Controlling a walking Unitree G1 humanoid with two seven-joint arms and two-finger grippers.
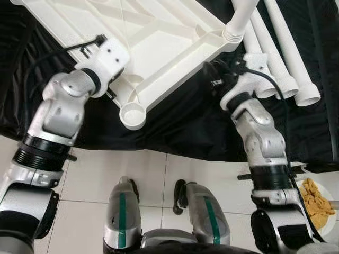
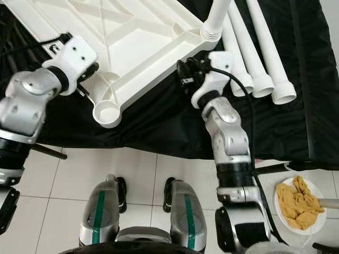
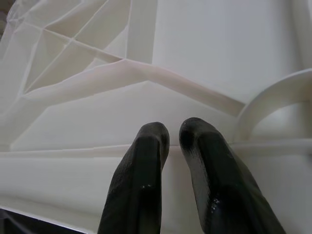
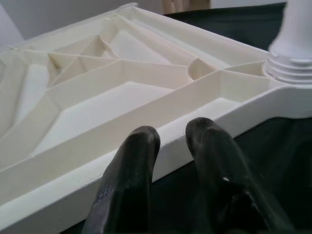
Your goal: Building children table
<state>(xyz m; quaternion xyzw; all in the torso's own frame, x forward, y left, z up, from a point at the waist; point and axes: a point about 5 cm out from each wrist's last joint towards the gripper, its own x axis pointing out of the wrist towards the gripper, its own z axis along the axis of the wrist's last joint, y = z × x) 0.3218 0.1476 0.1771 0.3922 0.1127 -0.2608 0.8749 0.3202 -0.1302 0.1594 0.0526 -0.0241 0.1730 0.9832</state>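
Lying upside down on a black cloth [image 1: 175, 127], the white tabletop [image 1: 132, 37] shows its ribbed underside, with one leg [image 1: 241, 21] standing in a corner socket and three loose legs [image 1: 288, 63] beside it. The left pincer [image 3: 173, 141] hovers over the ribs near an empty socket [image 1: 132, 115], fingers narrowly parted. The right pincer [image 4: 170, 141], also narrow and holding nothing, sits just outside the tabletop's rim near the fitted leg.

Tiled-floor [image 1: 159, 174] home, crumpled yellow cloth
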